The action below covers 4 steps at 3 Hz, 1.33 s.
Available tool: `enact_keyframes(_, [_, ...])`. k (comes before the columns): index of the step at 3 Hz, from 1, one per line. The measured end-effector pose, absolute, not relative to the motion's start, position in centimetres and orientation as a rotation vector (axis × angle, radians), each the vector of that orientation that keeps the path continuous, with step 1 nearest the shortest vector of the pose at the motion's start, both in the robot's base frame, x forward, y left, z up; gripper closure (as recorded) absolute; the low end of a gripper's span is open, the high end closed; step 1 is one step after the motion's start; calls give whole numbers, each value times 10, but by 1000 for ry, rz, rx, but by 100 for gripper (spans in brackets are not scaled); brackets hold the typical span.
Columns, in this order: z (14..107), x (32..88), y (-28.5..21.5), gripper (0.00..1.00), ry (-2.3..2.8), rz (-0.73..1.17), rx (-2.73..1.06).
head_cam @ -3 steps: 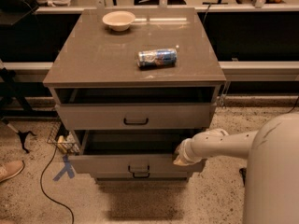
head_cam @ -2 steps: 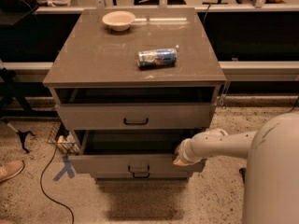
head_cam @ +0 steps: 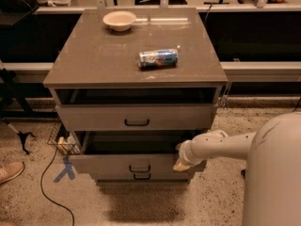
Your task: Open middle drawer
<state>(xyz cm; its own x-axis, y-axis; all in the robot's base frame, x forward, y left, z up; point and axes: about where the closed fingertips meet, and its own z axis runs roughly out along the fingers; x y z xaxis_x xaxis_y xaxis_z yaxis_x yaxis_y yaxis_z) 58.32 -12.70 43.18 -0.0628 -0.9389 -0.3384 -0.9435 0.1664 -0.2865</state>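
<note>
The middle drawer [head_cam: 106, 164] of a grey-taupe cabinet is pulled out toward me, and its dark inside shows above its flat front. Its small black bar handle [head_cam: 139, 168] is at the centre. My gripper [head_cam: 181, 163], at the end of a white arm coming from the right, is at the right end of that drawer's front, against its top edge. The gripper's tip is in plain view.
The top drawer [head_cam: 94, 117] also stands slightly open, and the bottom drawer [head_cam: 141, 177] is shut. A lying can [head_cam: 158, 58] and a white bowl [head_cam: 119, 20] sit on the cabinet top. My white body [head_cam: 273, 173] fills the lower right. A shoe [head_cam: 9, 171], a cable [head_cam: 47, 192] and a wire basket [head_cam: 63, 142] are at the left.
</note>
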Motion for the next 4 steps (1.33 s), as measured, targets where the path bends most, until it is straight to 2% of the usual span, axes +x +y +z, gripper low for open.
enact_keyframes(1, [431,583,-126,0,2008,16,-1780])
enact_keyframes(4, [415,574,-120,0,2111,78,-1963])
